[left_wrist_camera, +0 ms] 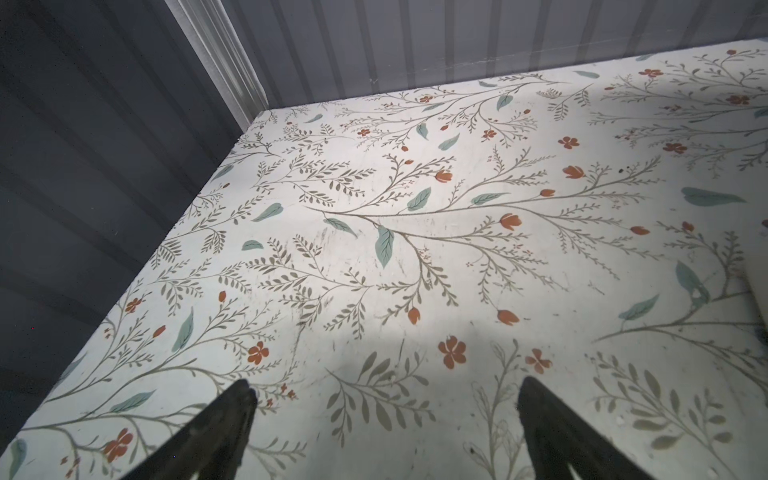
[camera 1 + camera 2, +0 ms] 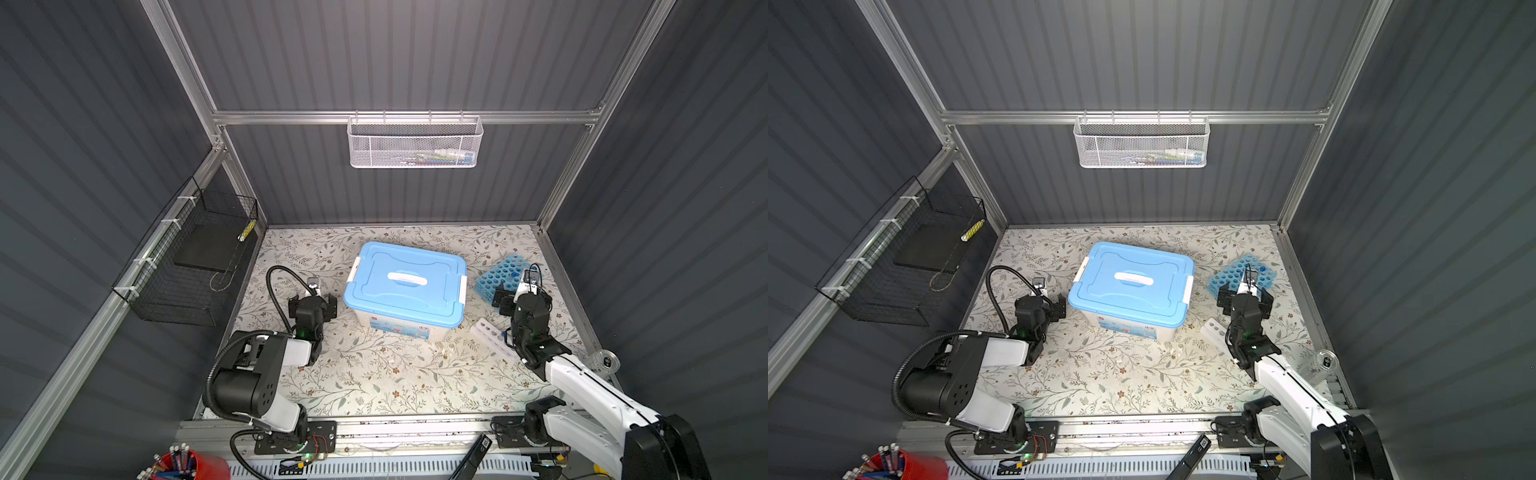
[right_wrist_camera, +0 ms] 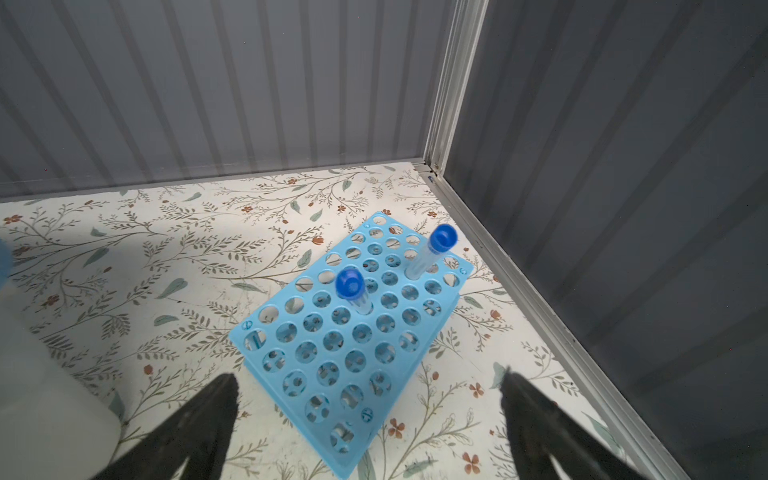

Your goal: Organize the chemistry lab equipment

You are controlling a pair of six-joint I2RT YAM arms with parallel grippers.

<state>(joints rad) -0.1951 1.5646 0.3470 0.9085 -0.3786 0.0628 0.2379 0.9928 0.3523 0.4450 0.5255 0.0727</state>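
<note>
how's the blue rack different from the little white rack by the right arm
The blue rack has many holes in several rows; the white rack shows a single row. The blue rack holds two standing blue-capped tubes; the white rack shows one blue cap, its near end hidden by the right arm. Both sit on the table, right of the bin.

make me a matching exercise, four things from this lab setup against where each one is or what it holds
Things: 1 blue tube rack; 2 white one-row rack; 3 blue-lidded storage bin; 4 white mesh basket.
Descriptions: a hangs from the back rail; b holds two blue-capped tubes; c middle of the table; d lies right of the bin's front corner.
Pairs: 1-b, 2-d, 3-c, 4-a.
</note>
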